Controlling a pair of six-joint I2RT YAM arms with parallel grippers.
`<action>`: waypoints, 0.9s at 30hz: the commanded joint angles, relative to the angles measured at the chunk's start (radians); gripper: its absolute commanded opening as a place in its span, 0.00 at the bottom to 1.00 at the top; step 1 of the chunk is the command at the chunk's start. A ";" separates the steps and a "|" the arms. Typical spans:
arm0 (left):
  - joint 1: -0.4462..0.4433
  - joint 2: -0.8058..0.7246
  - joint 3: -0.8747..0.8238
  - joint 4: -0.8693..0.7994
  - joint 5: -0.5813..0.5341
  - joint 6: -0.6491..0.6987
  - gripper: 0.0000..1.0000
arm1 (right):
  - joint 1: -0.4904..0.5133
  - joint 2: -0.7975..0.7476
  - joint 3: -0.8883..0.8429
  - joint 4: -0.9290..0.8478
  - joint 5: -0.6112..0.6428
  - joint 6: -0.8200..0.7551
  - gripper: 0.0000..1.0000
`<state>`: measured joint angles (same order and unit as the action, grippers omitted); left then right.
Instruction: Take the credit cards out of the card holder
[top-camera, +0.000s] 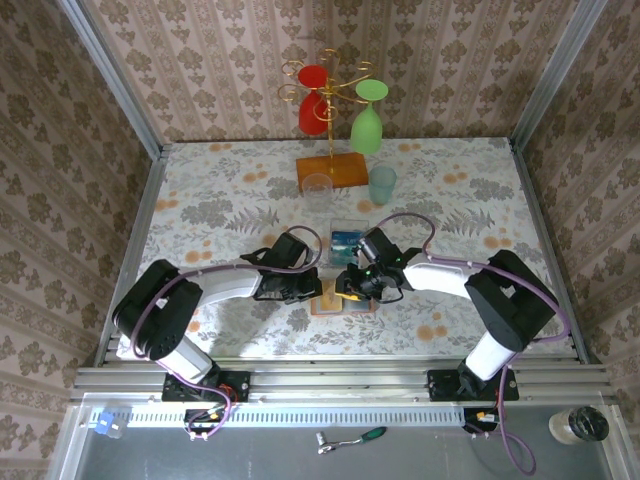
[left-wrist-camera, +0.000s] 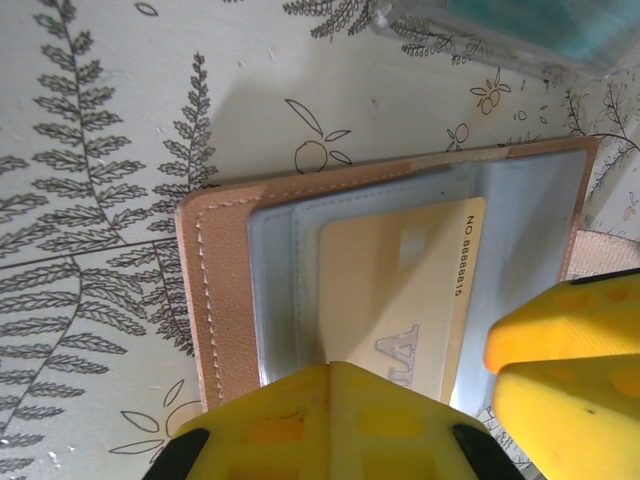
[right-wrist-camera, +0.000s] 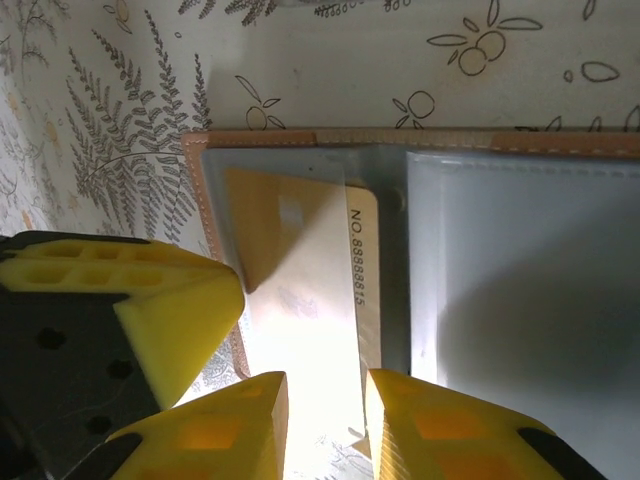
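Reaching inward and down; resting clenched left gripper (left-wrist-camera: 330, 392) on holder (left-wrist-camera: 225, 300), card (left-wrist-camera: 400, 290) just ahead; straddling card with right gripper (right-wrist-camera: 322, 388), grasp indeterminate.

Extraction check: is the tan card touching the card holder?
Touching. Right wrist view: the tan card sits partly tucked inside the card holder.

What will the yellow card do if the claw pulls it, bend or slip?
Probably stays stiff: the card lies flat with straight edges. Likely slippery, since its face shines. Tucked in a pocket, it may drag the card holder along.
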<state>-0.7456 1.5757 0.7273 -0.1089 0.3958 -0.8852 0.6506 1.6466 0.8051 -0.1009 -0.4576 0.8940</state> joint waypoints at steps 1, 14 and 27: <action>0.002 0.024 0.008 0.012 -0.002 0.016 0.05 | 0.006 0.023 0.036 0.023 -0.027 0.009 0.26; 0.025 0.016 -0.029 0.005 -0.003 0.026 0.05 | 0.006 0.070 0.043 0.016 -0.014 -0.004 0.21; 0.025 -0.003 -0.029 -0.003 0.000 0.026 0.06 | 0.006 0.044 0.061 -0.101 0.083 -0.069 0.24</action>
<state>-0.7250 1.5887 0.7193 -0.0746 0.4015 -0.8776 0.6529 1.7050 0.8482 -0.1242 -0.4316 0.8581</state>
